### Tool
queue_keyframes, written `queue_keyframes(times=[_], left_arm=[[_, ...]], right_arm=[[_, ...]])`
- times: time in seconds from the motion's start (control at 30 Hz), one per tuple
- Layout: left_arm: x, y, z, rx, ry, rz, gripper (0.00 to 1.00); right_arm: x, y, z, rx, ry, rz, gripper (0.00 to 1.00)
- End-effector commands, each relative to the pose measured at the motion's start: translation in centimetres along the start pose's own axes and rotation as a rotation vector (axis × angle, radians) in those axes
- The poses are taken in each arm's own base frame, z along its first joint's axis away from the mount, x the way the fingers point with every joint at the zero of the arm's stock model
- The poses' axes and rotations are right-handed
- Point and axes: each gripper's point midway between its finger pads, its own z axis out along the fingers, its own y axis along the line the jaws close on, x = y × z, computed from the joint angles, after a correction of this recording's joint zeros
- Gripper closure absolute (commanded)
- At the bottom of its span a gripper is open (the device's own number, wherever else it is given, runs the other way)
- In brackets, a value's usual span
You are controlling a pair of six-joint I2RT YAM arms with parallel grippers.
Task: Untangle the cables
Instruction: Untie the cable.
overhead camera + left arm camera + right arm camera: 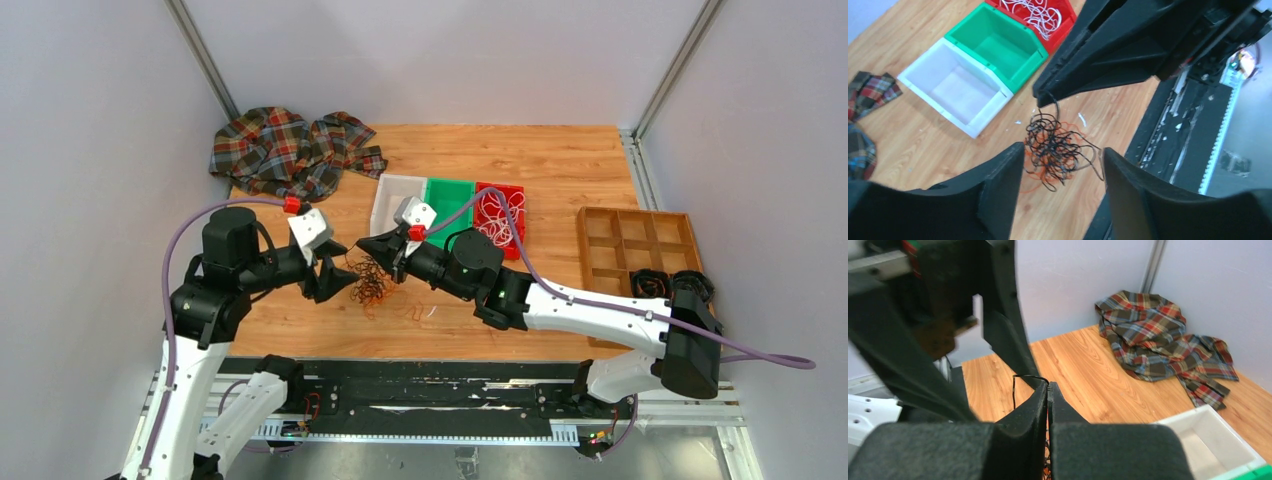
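Note:
A tangle of thin black and orange cables (370,287) hangs just above the wooden table (560,170), in front of the bins. My right gripper (383,262) is shut on a black cable loop (1020,376) at the top of the tangle (1053,150); its closed tips (1040,100) show the loop curling out. In the right wrist view the right gripper (1048,386) has its pads pressed together. My left gripper (1062,150) stands open just left of the tangle, one finger on each side, holding nothing.
Behind the tangle stand a white bin (385,200), a green bin (448,195) and a red bin (500,186) with white cables. A plaid cloth (290,150) lies at the back left. A wooden compartment tray (580,250) with dark coils (650,283) sits right.

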Motion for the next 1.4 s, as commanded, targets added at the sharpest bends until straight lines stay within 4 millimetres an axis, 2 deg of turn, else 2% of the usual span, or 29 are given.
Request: queue_keyframes(times=[0.0,0.03,0.1,0.17,0.27,0.4,0.47,0.57,0.73,0.87,1.1,1.37], left_arm=[[-1.5,2.0,0.7,-0.084,-0.066,-0.024,0.52],[-1.8,2.7,0.6,-0.119,-0.074,-0.015,0.64],[-2.2,3.9,0.3,-0.192,-0.087,-0.006,0.81],[-2.4,4.7,-0.1,-0.248,-0.099,0.016,0.9],[-2.4,5.1,-0.6,-0.286,-0.109,0.032,0.99],[-2.6,3.1,-0.7,-0.202,-0.127,0.043,0.99],[-3.2,2.1,-0.8,-0.155,-0.141,0.038,0.99],[-3.9,0.6,-1.0,-0.081,-0.147,0.036,0.99],[-4.5,-0.2,-1.4,-0.044,-0.139,0.051,0.99],[-5.2,-1.1,-1.8,-0.004,-0.144,0.052,0.99],[-7.5,-2.0,-2.7,0.026,-0.189,0.066,1.0],[-10.5,-0.5,-4.0,-0.07,-0.222,0.177,1.0]], right_arm=[[-2.4,2.3,0.6,-0.069,-0.047,0.01,0.99],[-2.3,2.5,0.6,-0.074,-0.043,0.01,0.99],[-2.0,2.8,0.6,-0.074,-0.038,0.008,0.99],[-1.5,2.9,0.5,-0.072,-0.028,0.009,0.99],[-1.3,3.0,0.5,-0.066,-0.022,0.012,0.99],[-0.6,2.8,0.5,-0.047,-0.013,0.012,0.97],[-0.1,2.5,0.6,-0.03,-0.009,0.0,0.86],[0.4,1.8,0.9,0.008,-0.016,-0.002,0.77],[0.3,1.4,1.5,0.044,-0.047,0.005,0.64],[1.2,0.4,1.7,0.111,-0.053,0.009,0.61],[5.3,-1.0,1.5,0.199,-0.003,0.01,0.58],[12.2,-2.5,-0.9,0.309,0.068,0.054,0.59]])
